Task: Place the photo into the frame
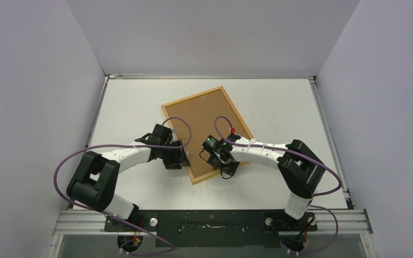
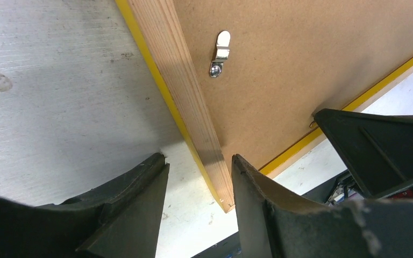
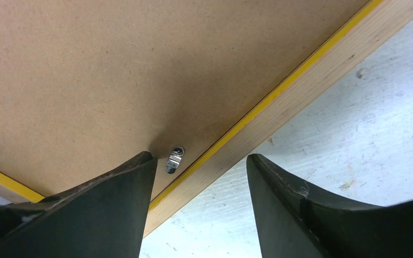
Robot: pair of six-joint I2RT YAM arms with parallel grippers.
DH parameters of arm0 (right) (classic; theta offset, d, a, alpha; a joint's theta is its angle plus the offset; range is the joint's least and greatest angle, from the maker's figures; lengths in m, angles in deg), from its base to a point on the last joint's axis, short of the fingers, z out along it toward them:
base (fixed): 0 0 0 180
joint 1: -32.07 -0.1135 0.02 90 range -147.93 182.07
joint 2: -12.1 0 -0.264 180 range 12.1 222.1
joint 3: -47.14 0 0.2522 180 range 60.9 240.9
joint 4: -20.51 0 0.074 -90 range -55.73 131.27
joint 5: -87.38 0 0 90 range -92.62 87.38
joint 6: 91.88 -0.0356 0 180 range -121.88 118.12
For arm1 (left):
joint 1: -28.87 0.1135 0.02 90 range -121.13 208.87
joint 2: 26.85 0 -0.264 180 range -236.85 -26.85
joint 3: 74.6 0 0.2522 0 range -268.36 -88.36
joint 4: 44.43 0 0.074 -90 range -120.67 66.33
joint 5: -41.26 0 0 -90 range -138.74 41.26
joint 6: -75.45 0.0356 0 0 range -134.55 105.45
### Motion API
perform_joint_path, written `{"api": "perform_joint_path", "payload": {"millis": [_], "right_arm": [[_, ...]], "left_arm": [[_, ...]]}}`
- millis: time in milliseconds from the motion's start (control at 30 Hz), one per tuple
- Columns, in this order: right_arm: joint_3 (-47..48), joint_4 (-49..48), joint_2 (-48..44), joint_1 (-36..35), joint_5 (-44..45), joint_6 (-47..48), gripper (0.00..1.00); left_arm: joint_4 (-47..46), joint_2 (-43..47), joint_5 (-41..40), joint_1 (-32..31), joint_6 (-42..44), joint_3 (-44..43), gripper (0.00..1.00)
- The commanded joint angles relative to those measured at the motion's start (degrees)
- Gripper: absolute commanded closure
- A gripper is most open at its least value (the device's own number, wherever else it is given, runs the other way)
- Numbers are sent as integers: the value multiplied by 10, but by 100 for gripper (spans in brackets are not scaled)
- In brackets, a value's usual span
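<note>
Frame point(image 2: 164, 54), rectangular, yellow-fronted light wood, face-down for back access; we straddle its edge, left pincer point(image 2: 199, 157), right pincer point(image 3: 200, 156) parted, empty.

Frame point(image 2: 185, 97) lying back-up and skewed on the table point(image 1: 279, 102), backing board point(image 1: 204, 121) inside it.
I have the left gripper point(image 2: 198, 157) astride the frame's left rail and the right gripper point(image 3: 199, 156) astride its near-right rail, both close to the near corner. A clip point(image 3: 174, 159) lies between the right fingers.

Bright even overhead light; soft shadows
</note>
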Motion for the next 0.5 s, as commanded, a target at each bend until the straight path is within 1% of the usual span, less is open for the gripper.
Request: {"api": "perform_joint_path", "payload": {"millis": [0,100,200,367,467], "right_arm": [[-3,9,-30,-2,34,-22,38],[-2,2,-27,-3,27,-16,39],[-1,-2,-22,-2,21,-9,42],[-10,-4,-22,-3,10,-8,50],[-14,-8,-24,-2,7,-5,52]], "left_arm": [[1,-7,-6,1,8,14,54],[0,-6,-5,1,8,16,55],[-1,-7,-5,1,8,16,55],[-1,-7,-4,1,8,16,55],[-2,-7,-4,1,8,14,55]]}}
